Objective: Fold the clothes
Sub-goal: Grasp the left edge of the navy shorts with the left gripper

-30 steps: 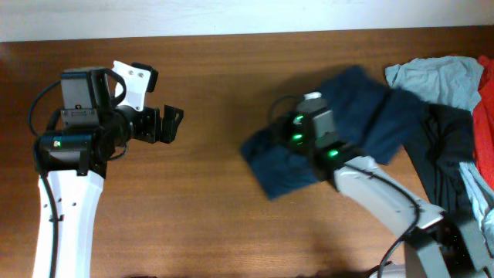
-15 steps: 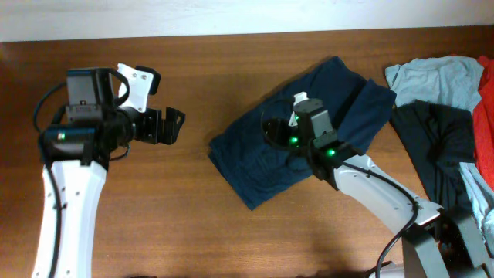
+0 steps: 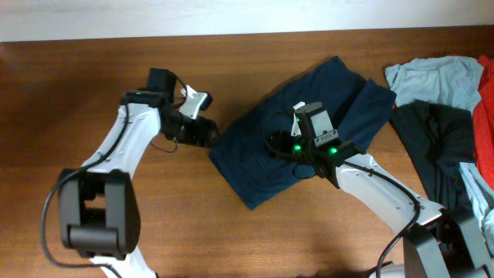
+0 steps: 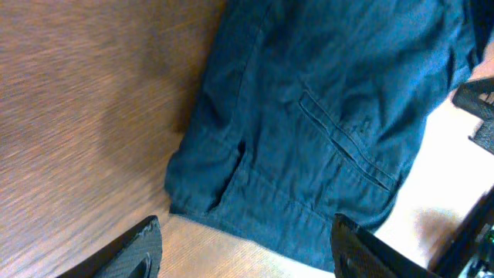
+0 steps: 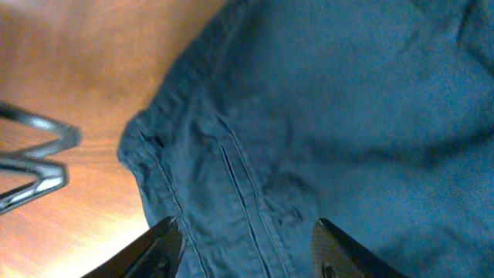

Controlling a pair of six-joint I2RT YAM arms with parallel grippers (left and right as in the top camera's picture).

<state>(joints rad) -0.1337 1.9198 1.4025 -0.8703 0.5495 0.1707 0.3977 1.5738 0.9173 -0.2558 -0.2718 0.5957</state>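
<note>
Shorts (image 3: 247,158) lie spread beneath the left gripper (image 4: 245,225) and right gripper (image 5: 245,225), both partly open, grasping nothing.

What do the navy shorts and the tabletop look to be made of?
Navy shorts: a matte woven fabric, likely cotton, judging by soft creases, stitched seams and a welt pocket. Tabletop: wood or wood-look laminate, with reddish-brown grain streaks and slight sheen; I cannot tell which.

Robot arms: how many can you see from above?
2. The left arm reaches in from the lower left, left gripper at the navy shorts' left edge. The right arm stretches from the lower right, right gripper above the shorts' middle.
</note>
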